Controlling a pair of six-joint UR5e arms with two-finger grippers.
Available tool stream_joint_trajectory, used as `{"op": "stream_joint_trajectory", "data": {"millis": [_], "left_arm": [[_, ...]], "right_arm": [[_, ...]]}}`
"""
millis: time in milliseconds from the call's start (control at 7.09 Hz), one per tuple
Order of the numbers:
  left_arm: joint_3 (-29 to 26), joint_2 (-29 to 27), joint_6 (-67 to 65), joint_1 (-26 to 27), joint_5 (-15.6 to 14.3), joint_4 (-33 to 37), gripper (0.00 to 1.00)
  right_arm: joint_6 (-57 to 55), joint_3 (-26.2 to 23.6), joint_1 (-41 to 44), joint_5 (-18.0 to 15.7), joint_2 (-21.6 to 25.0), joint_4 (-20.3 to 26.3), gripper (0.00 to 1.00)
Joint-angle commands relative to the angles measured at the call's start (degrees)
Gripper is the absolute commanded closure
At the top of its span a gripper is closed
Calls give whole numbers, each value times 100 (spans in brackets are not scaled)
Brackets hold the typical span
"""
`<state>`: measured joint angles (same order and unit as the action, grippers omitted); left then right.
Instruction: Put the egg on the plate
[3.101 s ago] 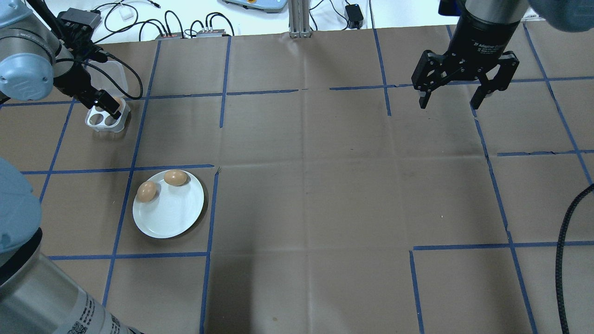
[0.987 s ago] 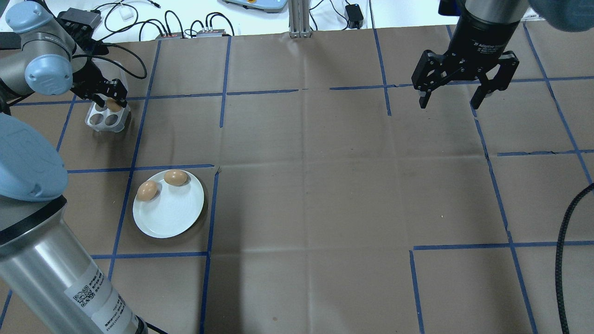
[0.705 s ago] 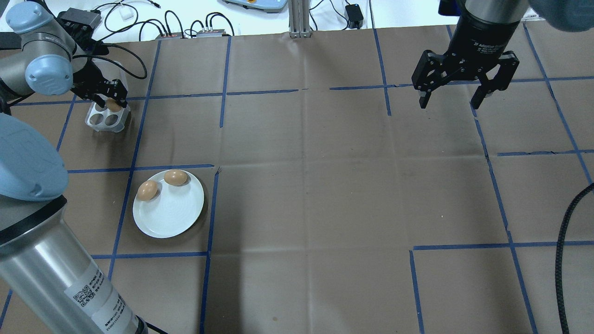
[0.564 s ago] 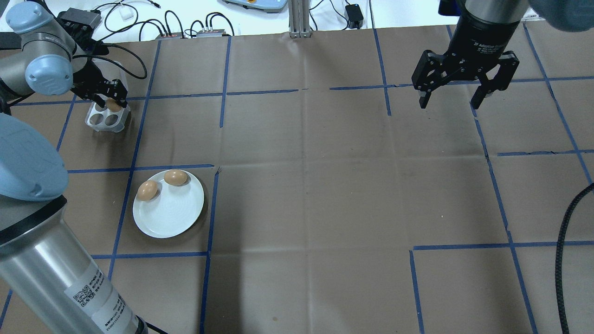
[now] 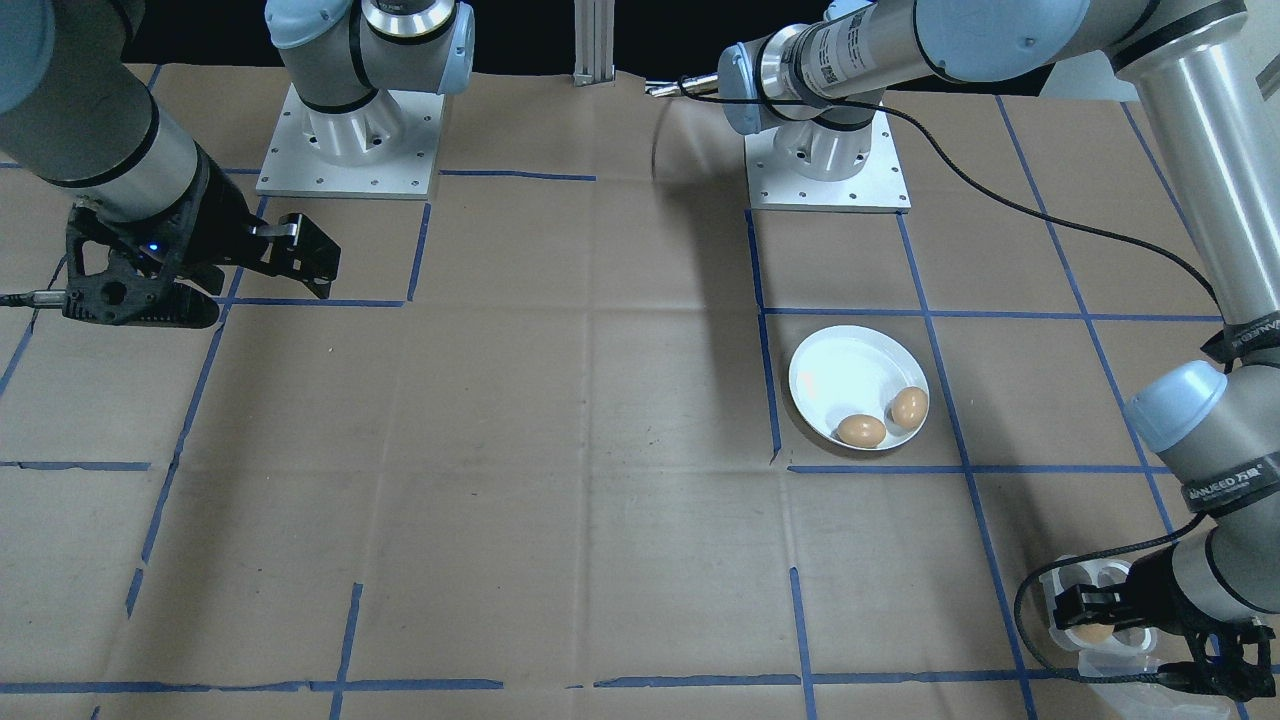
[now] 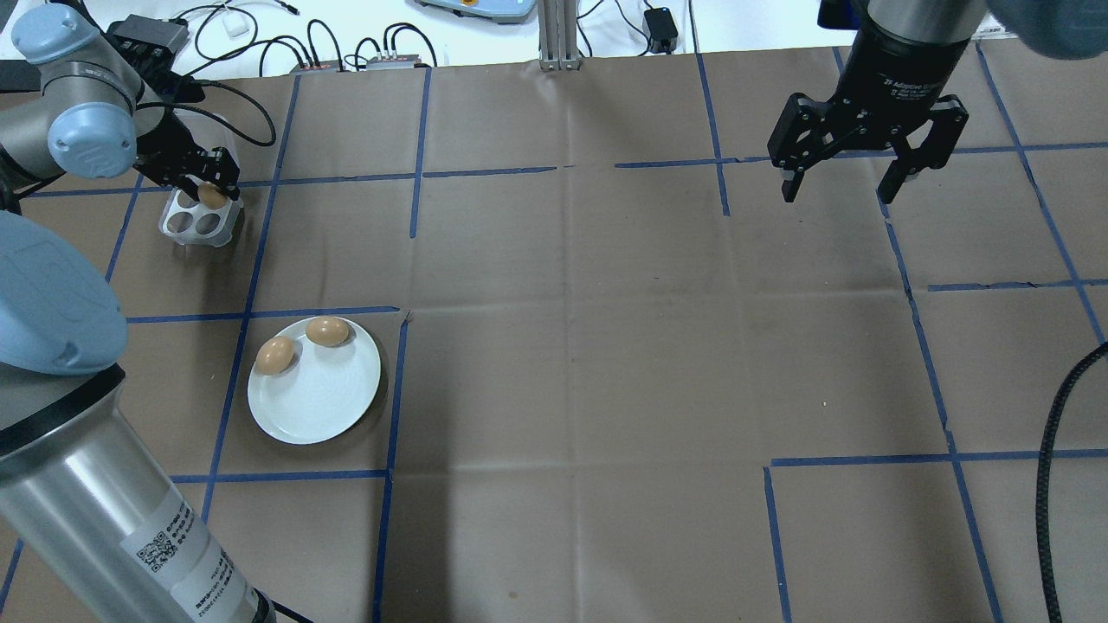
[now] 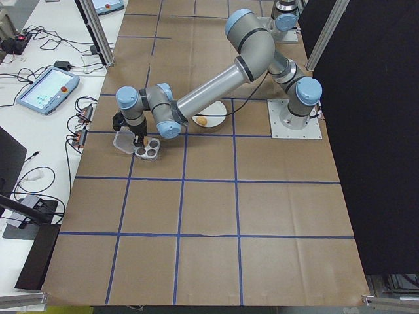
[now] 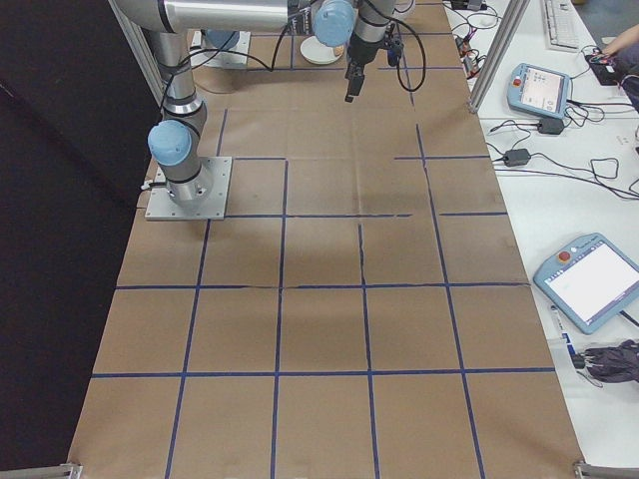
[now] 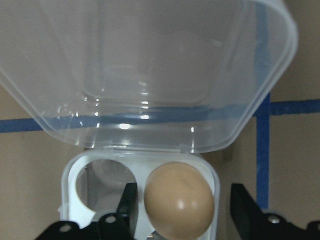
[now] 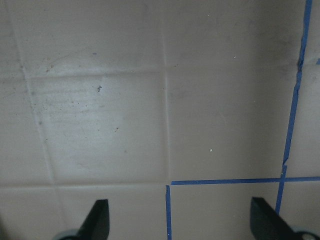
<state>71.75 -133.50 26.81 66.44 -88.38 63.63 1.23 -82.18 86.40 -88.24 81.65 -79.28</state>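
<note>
The egg (image 9: 179, 205) still to be moved is seen seated in one cup of the small egg tray (image 9: 80, 172), with the tray's clear lid (image 9: 145, 70) hinged open behind it. The left claw (image 9: 183, 212) is positioned directly over that cup: in the left wrist view a dark finger (image 9: 129, 202) is seen on each side of the egg, with a narrow gap on one side and a wider one on the other, so the claw is judged to be spread around the egg and not yet pinching it. The egg's long axis appears to stand upright in the cup, so it is straddled across its narrower width.

The plate (image 6: 325, 407) lies on the worktop (image 6: 606, 346) nearer the robot than the tray and well apart from it, with two eggs (image 6: 275, 356) already resting along its far rim; its near part is bare.

The right claw (image 6: 840, 192) is held spread and empty above the far right of the worktop, well away from both tray and plate, so the left arm is clearly the nearer one.
</note>
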Motion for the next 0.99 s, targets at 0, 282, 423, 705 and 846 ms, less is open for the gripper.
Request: {"op": "stream_joint_trajectory", "data": {"millis": [0,282,423,705,846], "left_arm": [[-3,9,0,0,-30,0,68],[5,148,-9,35,-65,9,96],[5,236,-9,35,-74,105,99],[128,797,-35,61,-57,934,100],[259,1130,-409,62,-5,1645,100]], "right_arm": [[0,0,0,0,0,0,0],[0,0,0,0,0,0,0],[0,0,0,0,0,0,0],[0,0,0,0,0,0,0],[0,0,0,-9,-8,0,0]]}}
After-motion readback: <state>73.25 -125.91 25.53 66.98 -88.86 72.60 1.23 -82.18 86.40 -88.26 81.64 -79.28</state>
